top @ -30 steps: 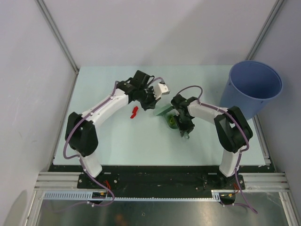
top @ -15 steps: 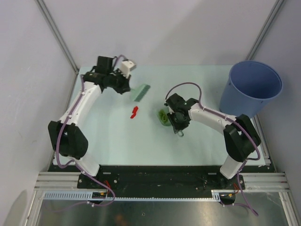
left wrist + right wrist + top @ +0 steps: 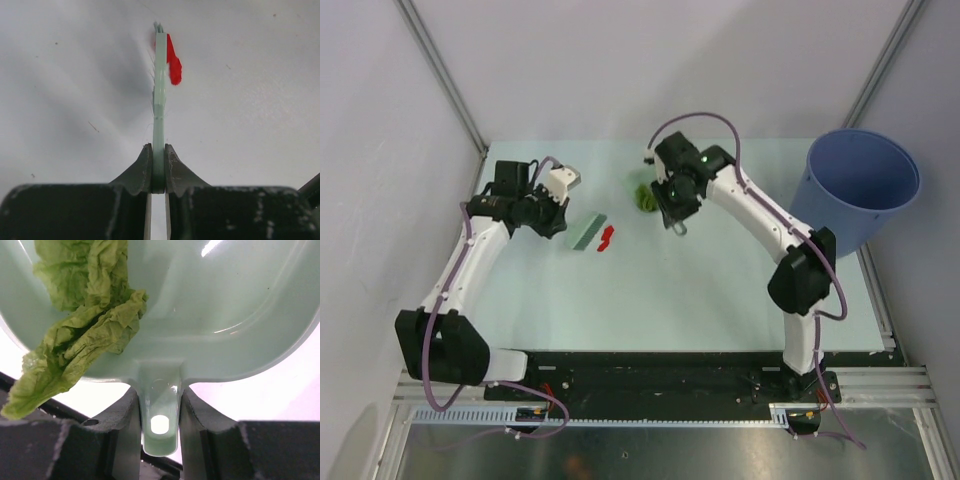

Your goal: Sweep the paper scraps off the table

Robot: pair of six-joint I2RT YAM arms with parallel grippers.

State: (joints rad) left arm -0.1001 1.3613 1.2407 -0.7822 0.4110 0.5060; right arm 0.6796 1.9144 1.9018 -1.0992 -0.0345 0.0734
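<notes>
My left gripper (image 3: 552, 215) is shut on the mint-green brush (image 3: 588, 232), whose far end lies beside a red paper scrap (image 3: 606, 237) on the table (image 3: 650, 300). In the left wrist view my gripper (image 3: 158, 167) clamps the brush (image 3: 159, 90) edge-on, and the red scrap (image 3: 173, 65) touches its tip on the right. My right gripper (image 3: 672, 208) is shut on the handle of the mint-green dustpan (image 3: 210, 295), held up at the table's far middle. A crumpled green paper scrap (image 3: 80, 325) lies in the dustpan and hangs over its rim; it also shows in the top view (image 3: 645, 196).
A tall blue round bucket (image 3: 858, 188) stands at the table's far right corner. A black-and-metal rail (image 3: 660, 365) runs along the near edge with both arm bases. Grey walls close the left, back and right sides.
My left gripper swung the brush from mid-table to the far left, then down beside the red scrap. My right gripper carried the dustpan with the green scrap from mid-table to the far middle.
</notes>
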